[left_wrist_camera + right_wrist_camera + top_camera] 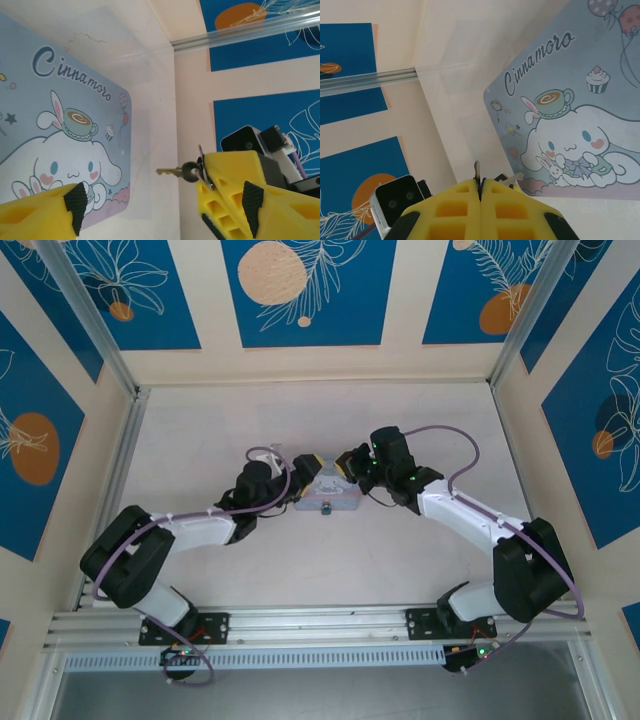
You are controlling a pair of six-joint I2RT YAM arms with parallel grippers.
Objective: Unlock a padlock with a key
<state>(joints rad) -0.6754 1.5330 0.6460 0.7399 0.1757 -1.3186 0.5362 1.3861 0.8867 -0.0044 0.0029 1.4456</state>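
Observation:
The small brassy key [172, 171] hangs on a dark ring and points left, out of my right gripper [227, 185], which is shut on the ring end. From the right wrist, a thin metal sliver [477, 170] sticks up between that gripper's [480, 187] closed yellow fingers. My left gripper [162, 205] is open, its pads wide apart, with the key just above its gap. Both grippers [306, 468] [349, 462] meet over the far edge of the pale blue tin [325, 492]. A tiny bluish piece [326, 508] at the tin's near edge looks like the padlock.
The tin's cartoon lid [65, 130] [570, 115] lies flat on the pale table. An aluminium rail [240, 32] runs along the table's front edge. Blue patterned panels enclose the table on three sides.

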